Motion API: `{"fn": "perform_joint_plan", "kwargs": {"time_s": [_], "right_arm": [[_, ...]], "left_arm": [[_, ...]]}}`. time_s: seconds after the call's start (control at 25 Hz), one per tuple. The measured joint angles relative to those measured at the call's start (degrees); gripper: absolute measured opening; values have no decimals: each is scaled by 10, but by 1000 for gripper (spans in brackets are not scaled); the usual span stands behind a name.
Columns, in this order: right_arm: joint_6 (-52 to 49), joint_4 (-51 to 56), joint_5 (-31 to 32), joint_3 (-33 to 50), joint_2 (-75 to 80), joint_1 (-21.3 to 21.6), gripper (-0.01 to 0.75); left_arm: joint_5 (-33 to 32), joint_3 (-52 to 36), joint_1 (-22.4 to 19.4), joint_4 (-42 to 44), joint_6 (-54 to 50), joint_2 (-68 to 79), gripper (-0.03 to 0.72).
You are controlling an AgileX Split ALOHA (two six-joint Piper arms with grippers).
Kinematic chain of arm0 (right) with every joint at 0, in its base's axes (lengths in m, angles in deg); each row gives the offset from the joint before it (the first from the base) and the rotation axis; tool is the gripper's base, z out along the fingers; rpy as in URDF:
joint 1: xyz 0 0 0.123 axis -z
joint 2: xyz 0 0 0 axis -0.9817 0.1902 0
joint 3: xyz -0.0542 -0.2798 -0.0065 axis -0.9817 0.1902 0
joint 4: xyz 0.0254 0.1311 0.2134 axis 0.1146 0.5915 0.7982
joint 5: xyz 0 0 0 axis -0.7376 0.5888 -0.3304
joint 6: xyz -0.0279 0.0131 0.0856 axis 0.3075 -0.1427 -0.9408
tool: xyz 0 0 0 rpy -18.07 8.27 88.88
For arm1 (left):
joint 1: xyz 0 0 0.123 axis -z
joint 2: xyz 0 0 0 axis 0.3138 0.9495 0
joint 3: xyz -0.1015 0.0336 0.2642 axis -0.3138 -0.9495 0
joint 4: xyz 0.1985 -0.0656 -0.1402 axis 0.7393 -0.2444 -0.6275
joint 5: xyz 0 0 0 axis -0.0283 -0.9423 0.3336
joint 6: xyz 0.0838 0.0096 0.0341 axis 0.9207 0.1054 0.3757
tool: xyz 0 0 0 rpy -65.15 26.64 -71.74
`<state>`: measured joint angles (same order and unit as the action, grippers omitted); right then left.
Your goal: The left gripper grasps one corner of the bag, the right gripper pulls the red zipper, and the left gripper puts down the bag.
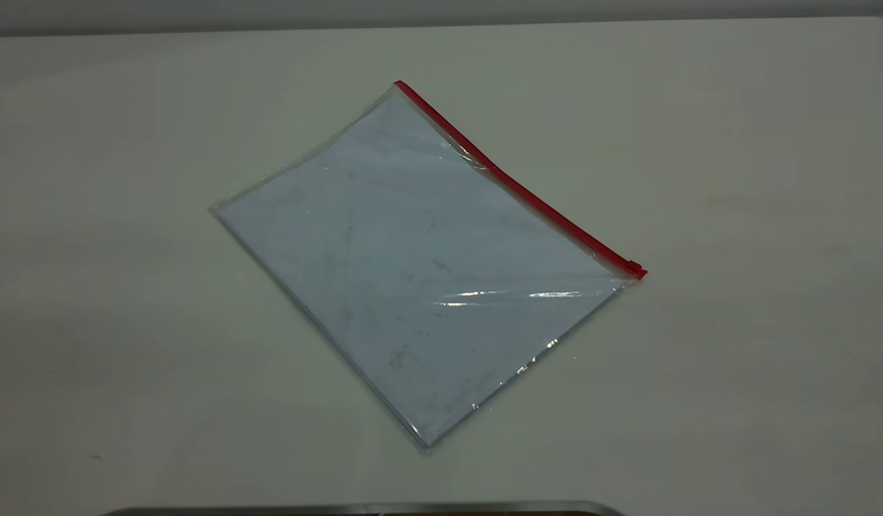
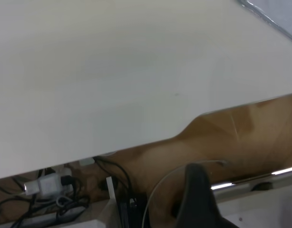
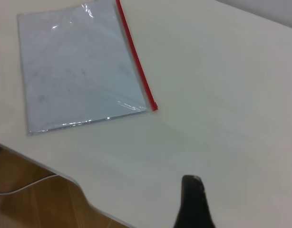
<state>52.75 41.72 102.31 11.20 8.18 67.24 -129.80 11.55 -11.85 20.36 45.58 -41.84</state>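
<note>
The bag [image 1: 413,265] lies flat on the white table [image 1: 735,215], turned diagonally; it is clear plastic with a bluish-white look. The red zipper [image 1: 517,183] runs along its far-right long side, and the slider tab [image 1: 633,269] sits at the right corner. Neither gripper appears in the exterior view. In the right wrist view my right gripper [image 3: 192,183] hovers over bare table, well apart from the bag [image 3: 74,71] and its zipper [image 3: 136,61]. My left gripper [image 2: 198,173] hangs beyond the table's edge; only a corner of the bag [image 2: 274,19] shows far off.
The table's curved edge [image 2: 184,133] shows in the left wrist view, with a power strip and cables [image 2: 46,187] on the floor beneath. A dark metal rim [image 1: 363,509] crosses the bottom of the exterior view. Bare tabletop surrounds the bag.
</note>
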Motion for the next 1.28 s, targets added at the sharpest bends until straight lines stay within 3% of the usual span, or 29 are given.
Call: {"fn": "perform_joint_plan", "kwargs": {"time_s": [0.56,0.76,1.28], "right_arm": [[0,0,0,0,0,0,580],[0,0,0,0,0,0,580],[0,0,0,0,0,0,579]], "left_arm": [[3,0,-13,1,3,-5,590],[3,0,-45,4,9,-78,590],[-4,0,-50,2,9,-194,590]]}}
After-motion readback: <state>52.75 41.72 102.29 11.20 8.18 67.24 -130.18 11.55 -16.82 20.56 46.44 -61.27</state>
